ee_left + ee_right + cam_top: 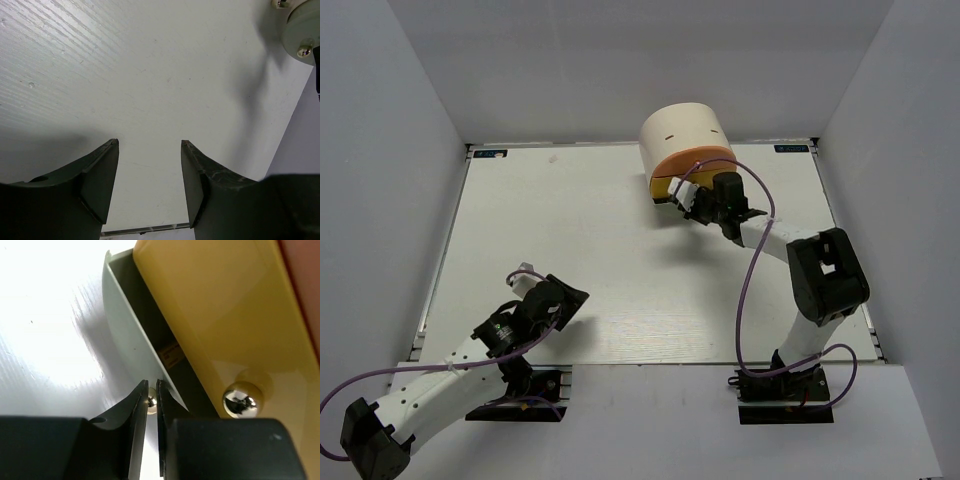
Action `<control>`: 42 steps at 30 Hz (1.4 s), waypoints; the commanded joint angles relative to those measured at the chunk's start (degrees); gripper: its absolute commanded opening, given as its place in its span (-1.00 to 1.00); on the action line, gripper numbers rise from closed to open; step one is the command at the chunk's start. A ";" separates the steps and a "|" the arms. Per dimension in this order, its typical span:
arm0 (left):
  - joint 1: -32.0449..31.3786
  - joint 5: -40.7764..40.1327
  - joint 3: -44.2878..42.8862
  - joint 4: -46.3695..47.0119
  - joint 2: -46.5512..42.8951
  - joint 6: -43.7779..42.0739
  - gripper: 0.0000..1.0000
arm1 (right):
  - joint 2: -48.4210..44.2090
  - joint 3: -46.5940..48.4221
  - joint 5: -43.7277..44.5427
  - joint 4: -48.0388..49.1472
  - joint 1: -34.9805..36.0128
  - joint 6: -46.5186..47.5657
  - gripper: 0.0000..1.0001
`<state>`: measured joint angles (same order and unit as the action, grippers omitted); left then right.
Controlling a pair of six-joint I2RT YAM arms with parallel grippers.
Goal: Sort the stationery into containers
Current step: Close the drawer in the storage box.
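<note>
The right gripper (152, 390) is pinched tight on the small knob (151, 402) of the pale drawer (131, 342), with the desk unit (685, 135) just beyond it on the far side, while the left gripper (150, 155) gapes empty, well apart.

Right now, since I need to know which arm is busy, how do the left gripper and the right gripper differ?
The left gripper is open, fingers wide apart with nothing between them; the right gripper is pinched shut on a small round knob. The left gripper is over the table near the arms' bases; the right gripper is at the cream desk unit on the far side. Both have dark fingers.
</note>
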<state>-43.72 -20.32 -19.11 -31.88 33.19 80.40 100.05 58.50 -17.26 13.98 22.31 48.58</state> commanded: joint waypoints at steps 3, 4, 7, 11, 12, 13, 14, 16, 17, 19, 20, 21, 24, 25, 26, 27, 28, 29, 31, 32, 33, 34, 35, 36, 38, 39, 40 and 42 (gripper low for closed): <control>-0.13 0.19 -1.01 -0.55 0.47 -0.51 0.25 | 1.46 -1.46 -0.23 6.67 0.37 4.94 -0.63; -0.13 0.19 -1.01 -0.55 0.47 -0.51 0.25 | 1.55 -1.63 -0.41 7.02 0.28 5.21 -0.63; -0.13 0.19 -1.01 -0.55 0.47 -0.51 0.25 | 1.55 -2.86 -0.32 9.48 0.37 6.70 -0.63; -0.13 0.72 -1.01 -0.55 1.00 -0.51 0.25 | 1.64 -4.53 0.20 12.73 0.63 8.20 -0.60; -0.13 0.72 -1.01 -0.55 1.00 -0.51 0.25 | 1.90 -4.54 0.81 13.09 0.55 8.20 -0.60; -0.13 0.72 -1.01 -0.55 1.52 -0.51 0.25 | 2.25 -4.62 0.99 13.88 0.63 8.46 -0.60; -0.13 0.72 -1.01 -0.55 1.53 -0.51 0.25 | 2.25 -4.62 1.17 14.67 0.55 8.38 -0.60; -0.13 0.72 -1.01 -0.03 2.14 -0.51 0.25 | 2.69 -4.54 1.87 15.29 0.81 8.46 -0.57; -0.13 0.72 -1.01 -0.03 2.14 -0.51 0.25 | 2.96 -4.27 1.88 15.55 0.64 8.38 -0.57; -0.13 0.72 -1.01 -0.03 2.14 -0.51 0.25 | 3.13 -4.27 2.40 16.34 0.81 8.38 -0.57; -0.13 1.24 -1.01 -0.03 2.14 -0.51 0.25 | 3.48 -4.10 2.58 16.52 0.72 8.38 -0.57; -0.13 1.24 -1.01 -0.03 2.14 -0.51 0.25 | 3.75 -4.10 2.75 16.78 0.98 8.46 -0.57; -0.13 1.24 -1.54 -0.03 2.67 -0.51 0.25 | 4.27 -3.74 3.37 17.40 0.99 8.46 -0.57; -0.13 1.24 -1.54 -0.03 2.67 -0.51 0.25 | 4.36 -3.40 3.46 17.57 1.07 8.38 -0.57; -0.13 1.24 -1.54 -0.03 2.67 -0.51 0.25 | 4.45 -3.39 3.54 17.75 0.99 8.38 -0.57; -0.13 1.24 -1.54 -0.03 2.67 -0.51 0.25 | 4.63 -3.48 3.81 18.36 0.99 8.20 -0.55; -0.13 1.24 -1.54 -0.03 2.67 -0.51 0.25 | 4.98 -3.13 4.07 18.54 0.90 8.20 -0.55; -0.13 1.24 -1.54 -0.03 2.67 -0.51 0.25 | 5.07 -2.96 4.07 18.45 0.99 8.11 -0.55; -0.13 1.24 -1.54 -0.03 2.67 -0.51 0.25 | 5.50 -2.69 4.51 18.89 0.99 8.11 -0.55; -0.13 1.24 -1.54 -0.03 3.19 -0.51 0.25 | 5.51 -2.52 4.60 19.07 1.07 7.94 -0.55; -0.13 1.24 -1.54 -0.03 3.20 -0.51 0.25 | 5.85 -2.43 4.77 19.16 1.07 7.94 -0.55; -0.13 1.24 -1.54 -0.03 3.20 -0.51 0.25 | 6.03 -2.16 4.86 19.33 1.16 7.94 -0.52; -0.13 1.24 -2.06 -0.03 3.72 -0.51 0.25 | 6.03 -1.99 5.04 19.59 0.90 7.94 -0.52; -0.13 1.24 -2.07 -0.03 3.72 -0.51 0.25 | 6.21 -1.90 5.04 19.60 0.99 7.94 -0.52; -0.13 1.24 -2.07 -0.03 3.72 -0.51 0.25 | 6.56 -1.55 5.13 19.77 0.99 7.94 -0.52; -0.13 1.77 -2.07 0.50 3.72 -0.51 0.25 | 6.56 -1.55 5.13 19.77 1.07 7.85 -0.49; -0.13 1.77 -2.07 0.50 4.25 -0.51 0.25 | 6.39 -1.55 5.13 19.77 0.99 7.76 -0.49; -0.13 1.77 -2.07 0.50 4.25 -0.51 0.25 | 6.21 -1.81 4.52 19.42 0.99 7.59 -0.49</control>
<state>-43.72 -18.79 -19.25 -31.94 37.28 80.40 106.24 54.70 -12.99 30.02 23.31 55.99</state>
